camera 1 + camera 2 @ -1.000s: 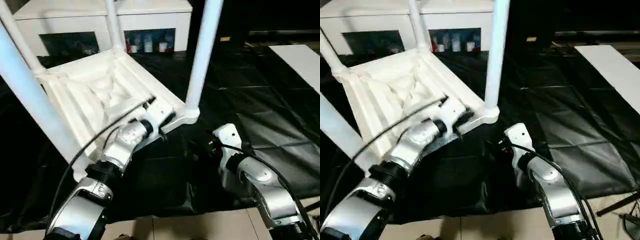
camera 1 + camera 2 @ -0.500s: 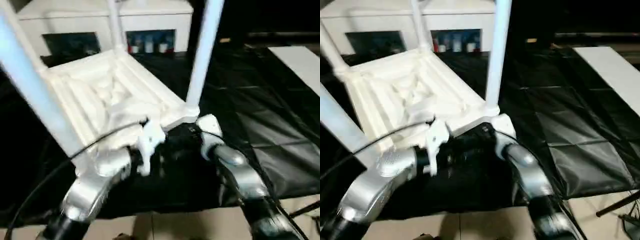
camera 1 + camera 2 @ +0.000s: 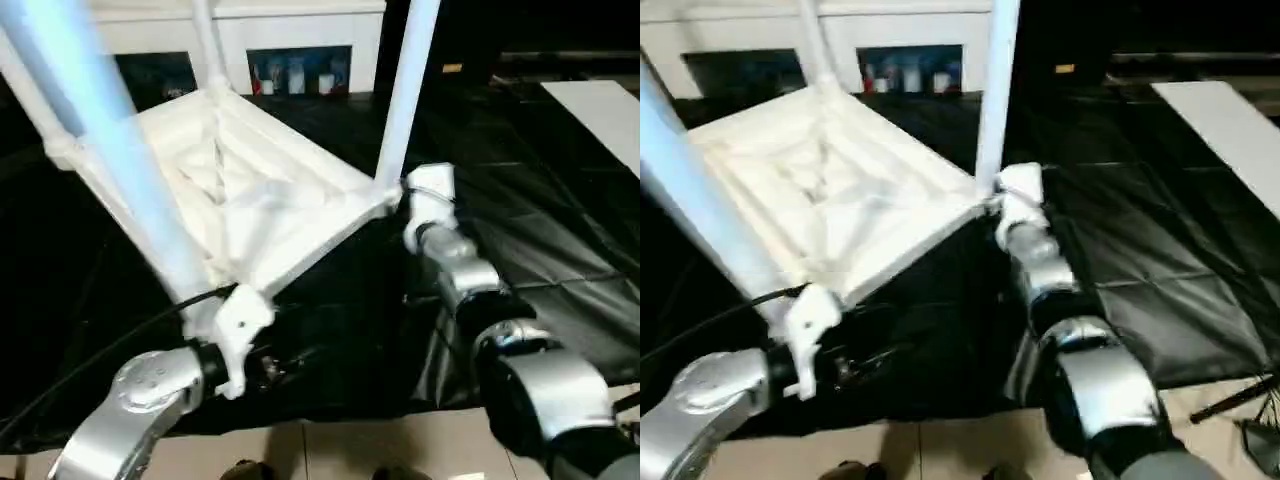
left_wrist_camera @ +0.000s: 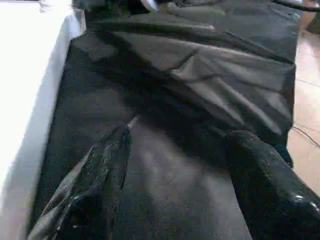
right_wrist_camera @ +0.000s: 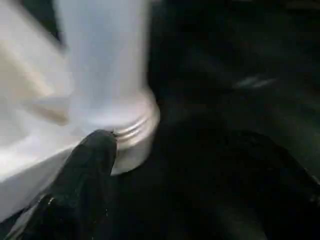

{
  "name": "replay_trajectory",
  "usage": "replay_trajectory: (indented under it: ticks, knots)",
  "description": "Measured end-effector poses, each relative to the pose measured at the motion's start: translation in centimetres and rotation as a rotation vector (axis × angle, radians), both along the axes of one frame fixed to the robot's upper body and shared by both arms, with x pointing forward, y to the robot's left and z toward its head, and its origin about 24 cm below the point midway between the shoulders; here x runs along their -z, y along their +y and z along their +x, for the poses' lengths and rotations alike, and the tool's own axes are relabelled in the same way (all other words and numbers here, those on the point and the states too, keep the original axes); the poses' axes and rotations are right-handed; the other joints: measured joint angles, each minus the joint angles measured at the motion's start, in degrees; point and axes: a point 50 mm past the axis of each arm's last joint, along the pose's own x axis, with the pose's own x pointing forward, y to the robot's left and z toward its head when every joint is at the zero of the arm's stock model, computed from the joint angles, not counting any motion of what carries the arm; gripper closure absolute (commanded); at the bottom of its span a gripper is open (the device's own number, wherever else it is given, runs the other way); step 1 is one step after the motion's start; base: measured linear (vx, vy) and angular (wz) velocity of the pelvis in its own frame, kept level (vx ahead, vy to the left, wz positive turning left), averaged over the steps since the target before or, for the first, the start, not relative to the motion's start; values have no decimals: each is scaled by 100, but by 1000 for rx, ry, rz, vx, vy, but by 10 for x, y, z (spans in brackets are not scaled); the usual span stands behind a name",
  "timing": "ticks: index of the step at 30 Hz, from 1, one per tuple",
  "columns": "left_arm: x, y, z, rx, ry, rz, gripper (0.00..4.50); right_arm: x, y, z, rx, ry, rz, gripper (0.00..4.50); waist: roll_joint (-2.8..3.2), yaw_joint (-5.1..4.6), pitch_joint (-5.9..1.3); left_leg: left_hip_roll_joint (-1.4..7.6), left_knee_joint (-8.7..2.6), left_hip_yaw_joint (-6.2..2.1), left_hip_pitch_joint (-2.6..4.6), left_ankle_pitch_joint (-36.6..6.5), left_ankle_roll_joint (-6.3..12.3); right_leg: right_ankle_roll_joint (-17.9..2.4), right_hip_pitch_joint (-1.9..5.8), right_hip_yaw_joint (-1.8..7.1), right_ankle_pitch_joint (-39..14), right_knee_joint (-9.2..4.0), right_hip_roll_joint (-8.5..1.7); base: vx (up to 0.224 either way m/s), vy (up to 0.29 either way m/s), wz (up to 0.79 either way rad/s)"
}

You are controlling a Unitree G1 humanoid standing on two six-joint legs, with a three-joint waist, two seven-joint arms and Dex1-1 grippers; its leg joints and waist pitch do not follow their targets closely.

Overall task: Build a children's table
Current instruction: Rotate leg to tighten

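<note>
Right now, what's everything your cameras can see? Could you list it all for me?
tabletop: one, white, upside down on the black sheet, ribbed underside up.
legs: four, white tubes, standing up from the corner sockets.
black sheet: one, covering the floor.
cabinet: one, white, behind, small items on its shelves.
white panel: one, far right.
tiled floor: beige, nearest.
left gripper: black fingers open over the sheet.
right gripper: open, at a leg's socket.

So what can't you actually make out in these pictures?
- Tops of the long white tube legs: cut off by the head views' upper edge.
- Small coloured items in the white glass-fronted cabinet: too small and blurred to name.
- Whether the right gripper touches the round corner socket of the white ribbed plastic tabletop: right wrist view is blurred.
</note>
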Motion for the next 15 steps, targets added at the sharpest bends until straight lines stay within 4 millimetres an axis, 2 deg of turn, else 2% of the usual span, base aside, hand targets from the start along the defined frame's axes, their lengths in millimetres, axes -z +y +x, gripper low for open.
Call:
replay_trajectory:
  ticks: [2,4,7,9,12,15]
  knots:
    - [1,9,-7,-11,4,-57,81,-8,-8,3,25,-44,50,61,-6,-17,4,0,1,1,0,-1,1,1,-1,0,-1,-2,0,0,0,0]
    - [8,22,-22,-5,58,-128,50,-15,-17,5,14,-95,110,61,-12,-42,5,4,-1,1,1,-3,3,4,-2,-1,-6,-1,3,0,0,0]
    - [14,37,-38,20,100,-152,43,-19,-18,4,-50,-138,153,61,-10,-49,6,16,-2,1,2,-3,2,3,-7,-1,-7,1,16,0,0,0]
    - [19,55,-48,27,123,-139,7,-14,-13,-3,-155,-180,168,61,-11,-27,6,29,-3,-1,8,-2,2,3,-1,-3,-7,1,27,0,0,0]
    - [23,73,-51,-14,110,-141,2,4,-8,-16,-252,-170,199,61,-10,14,7,29,-2,2,10,-2,1,-3,2,2,-3,1,26,0,0,0]
    - [19,89,-53,-25,104,-163,2,11,-4,-36,-404,-208,205,61,-21,47,1,28,-1,4,17,-2,0,-4,12,3,-3,0,26,0,0,0]
